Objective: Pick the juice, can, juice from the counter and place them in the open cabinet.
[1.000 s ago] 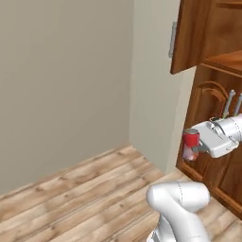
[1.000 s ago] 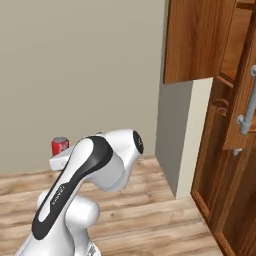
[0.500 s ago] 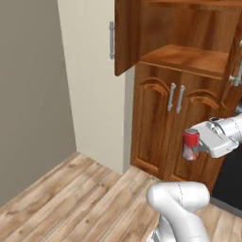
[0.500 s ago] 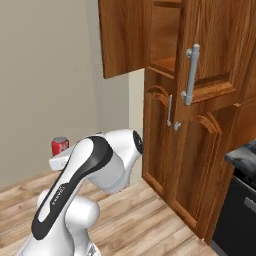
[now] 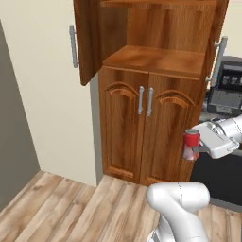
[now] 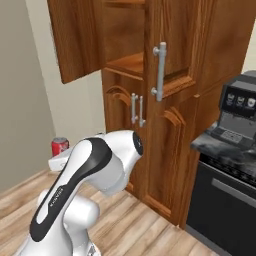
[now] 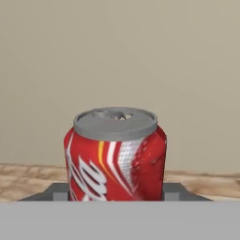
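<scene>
Open cabinet point(image 5: 156, 61) now faces the robot; earlier views showed mostly bare wall. The pincer point(image 5: 191, 152) still grips the can point(image 5: 191, 141) upright.

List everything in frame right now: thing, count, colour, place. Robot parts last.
can: 1, red with silver top, upright between the gripper fingers, out in front of the lower cabinet doors
cabinet: 1, reddish-brown wood, against the wall; upper doors swung open on a bare shelf, two lower doors shut
cabinet handles: grey metal bars, a pair on the lower doors, one on each open upper door
coffee machine: 1, dark grey, on the counter right of the cabinet
counter: 1, dark marbled top
oven: 1, black with grey bar handle, under the counter
floor: light wood planks
wall: beige
arm: 1, white with dark joints
gripper: 1, shut on the can
</scene>
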Robot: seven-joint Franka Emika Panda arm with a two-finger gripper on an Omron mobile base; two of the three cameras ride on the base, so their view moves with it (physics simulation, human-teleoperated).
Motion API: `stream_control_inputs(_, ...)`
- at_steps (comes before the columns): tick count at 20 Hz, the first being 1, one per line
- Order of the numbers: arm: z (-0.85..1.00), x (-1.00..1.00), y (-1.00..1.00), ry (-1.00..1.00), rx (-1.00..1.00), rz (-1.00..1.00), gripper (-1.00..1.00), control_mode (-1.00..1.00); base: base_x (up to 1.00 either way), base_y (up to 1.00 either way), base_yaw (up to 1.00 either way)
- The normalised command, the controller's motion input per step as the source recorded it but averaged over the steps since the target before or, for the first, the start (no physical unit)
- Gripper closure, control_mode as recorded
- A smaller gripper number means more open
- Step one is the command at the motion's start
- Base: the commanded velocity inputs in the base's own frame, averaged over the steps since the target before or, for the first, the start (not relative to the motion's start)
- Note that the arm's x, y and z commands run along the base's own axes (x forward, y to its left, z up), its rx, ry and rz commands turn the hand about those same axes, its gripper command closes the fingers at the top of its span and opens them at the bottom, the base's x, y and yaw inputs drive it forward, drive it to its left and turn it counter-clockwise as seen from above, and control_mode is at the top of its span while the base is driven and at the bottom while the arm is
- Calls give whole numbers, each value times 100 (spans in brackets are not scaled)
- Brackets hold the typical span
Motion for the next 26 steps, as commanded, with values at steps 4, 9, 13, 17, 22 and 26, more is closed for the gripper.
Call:
stream_control_inputs(4,0,0,0,0,0,0,100,100,67,24,-34)
stream_control_inputs(9,0,0,0,0,0,0,100,100,71,30,-29)
stream_control_inputs(13,0,0,0,0,0,0,100,100,67,33,-27)
stream_control_inputs(17,0,0,0,0,0,0,100,100,52,51,-30)
stream_control_inputs(22,0,0,0,0,0,0,100,100,21,55,-36)
stream_control_inputs(26,0,0,0,0,0,0,100,100,19,48,-42)
